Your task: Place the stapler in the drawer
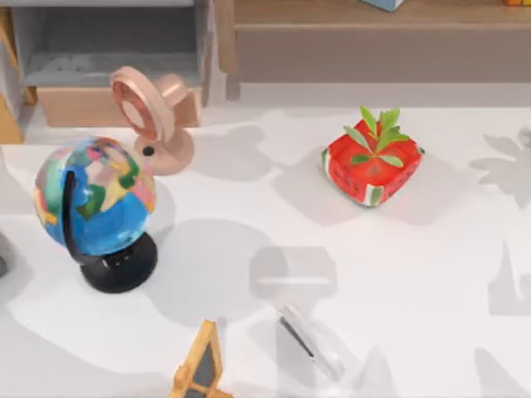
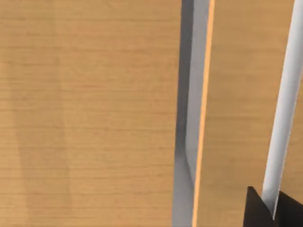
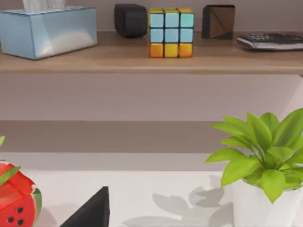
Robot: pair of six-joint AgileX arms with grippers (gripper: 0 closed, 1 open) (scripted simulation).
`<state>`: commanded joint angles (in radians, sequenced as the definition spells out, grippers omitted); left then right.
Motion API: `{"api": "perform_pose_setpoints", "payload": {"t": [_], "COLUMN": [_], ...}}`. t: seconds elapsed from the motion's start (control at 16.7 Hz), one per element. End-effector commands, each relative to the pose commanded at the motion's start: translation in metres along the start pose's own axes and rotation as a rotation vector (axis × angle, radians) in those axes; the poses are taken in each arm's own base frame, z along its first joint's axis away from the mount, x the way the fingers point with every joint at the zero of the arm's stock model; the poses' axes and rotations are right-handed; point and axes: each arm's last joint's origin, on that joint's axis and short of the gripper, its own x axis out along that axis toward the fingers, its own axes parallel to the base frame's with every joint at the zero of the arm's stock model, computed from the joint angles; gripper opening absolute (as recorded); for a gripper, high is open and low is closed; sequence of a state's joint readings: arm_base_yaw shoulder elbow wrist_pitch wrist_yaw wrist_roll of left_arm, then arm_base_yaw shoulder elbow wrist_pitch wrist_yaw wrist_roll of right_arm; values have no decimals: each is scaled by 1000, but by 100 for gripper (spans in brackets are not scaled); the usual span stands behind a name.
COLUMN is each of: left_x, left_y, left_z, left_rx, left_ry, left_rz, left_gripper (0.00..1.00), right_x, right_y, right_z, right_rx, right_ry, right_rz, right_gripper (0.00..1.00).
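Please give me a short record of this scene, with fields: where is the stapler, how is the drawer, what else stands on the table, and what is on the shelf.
stapler: lies on the table near the front edge, right of the yellow wedge; nothing grips it
drawer: back left, pulled open, tan front panel facing the table
table left: globe, pink mirror
table centre-right: watermelon box
potted plant
shelf: tissue box, colour cube, calculator
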<state>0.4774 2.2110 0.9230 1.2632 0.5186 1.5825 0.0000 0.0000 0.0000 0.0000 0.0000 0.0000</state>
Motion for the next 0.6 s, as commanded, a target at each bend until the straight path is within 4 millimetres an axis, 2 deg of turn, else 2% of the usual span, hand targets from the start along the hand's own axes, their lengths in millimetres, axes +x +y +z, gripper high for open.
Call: {"api": "perform_pose_setpoints", "payload": {"t": [0.42,0.6], "left_x": [-54,-58], "left_y": [-6,-3], "left_z": [3,2], "left_rx": [-12,-4], "left_ry": [0,-1], "left_rz": [-18,-7], "left_gripper": [0,0], "right_x": [0,0], "right_y": [0,0], "right_z": [0,0], "right_rx": [0,0], "right_ry": [0,0], "right_rz": [0,0], "right_gripper": [100,100]}}
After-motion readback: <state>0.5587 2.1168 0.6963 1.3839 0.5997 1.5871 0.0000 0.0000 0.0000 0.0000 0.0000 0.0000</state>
